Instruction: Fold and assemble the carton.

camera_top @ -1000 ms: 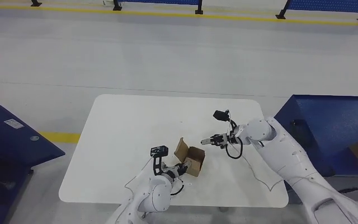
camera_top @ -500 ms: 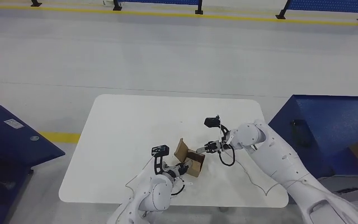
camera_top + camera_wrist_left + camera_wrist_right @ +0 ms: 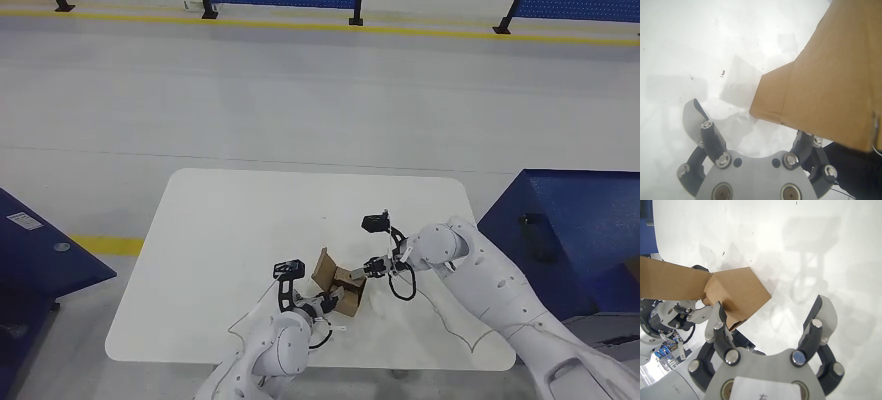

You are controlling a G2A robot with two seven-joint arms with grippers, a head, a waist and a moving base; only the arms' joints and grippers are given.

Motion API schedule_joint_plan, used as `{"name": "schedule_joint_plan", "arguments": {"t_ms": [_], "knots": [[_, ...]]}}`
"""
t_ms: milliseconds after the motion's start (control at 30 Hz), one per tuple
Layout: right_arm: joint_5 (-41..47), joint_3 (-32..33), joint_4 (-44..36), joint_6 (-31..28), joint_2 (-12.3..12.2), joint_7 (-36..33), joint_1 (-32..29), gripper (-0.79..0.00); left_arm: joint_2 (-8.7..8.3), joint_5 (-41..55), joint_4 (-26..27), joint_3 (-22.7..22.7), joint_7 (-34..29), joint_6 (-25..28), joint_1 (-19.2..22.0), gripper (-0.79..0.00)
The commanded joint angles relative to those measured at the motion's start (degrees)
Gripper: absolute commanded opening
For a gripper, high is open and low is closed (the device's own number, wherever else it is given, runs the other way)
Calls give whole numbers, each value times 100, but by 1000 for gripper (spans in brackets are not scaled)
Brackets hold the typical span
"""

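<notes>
Right jaws wide open, finger [image 3: 720,313] against carton [image 3: 738,291] edge; left jaws open beside it

Carton [image 3: 340,282] on the table [image 3: 250,210], near the edge closest to the robot and roughly midway across. Left gripper [image 3: 322,303] is at the carton's near-left side, with the carton wall lying over one of its spread fingers. Right gripper [image 3: 372,268] is at the carton's right side; one finger [image 3: 720,311] touches a flap, while the other stands apart over bare table.
</notes>
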State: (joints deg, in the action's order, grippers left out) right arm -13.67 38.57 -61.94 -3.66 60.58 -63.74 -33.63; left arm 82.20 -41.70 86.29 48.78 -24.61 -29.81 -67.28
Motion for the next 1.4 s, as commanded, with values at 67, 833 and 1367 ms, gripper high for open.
{"name": "schedule_joint_plan", "arguments": {"t_ms": [67, 833, 1367], "knots": [[-28, -17, 22, -17, 35, -10, -1, 0, 14, 18, 12, 46, 24, 11, -6, 0], [-189, 343, -184, -20, 37, 79, -108, 0, -136, -273, 2061, 908, 1124, 871, -1106, 0], [124, 2269, -469, -404, -719, -805, -955, 0, -145, -347, 911, 1478, 285, 504, -412, 0]]}}
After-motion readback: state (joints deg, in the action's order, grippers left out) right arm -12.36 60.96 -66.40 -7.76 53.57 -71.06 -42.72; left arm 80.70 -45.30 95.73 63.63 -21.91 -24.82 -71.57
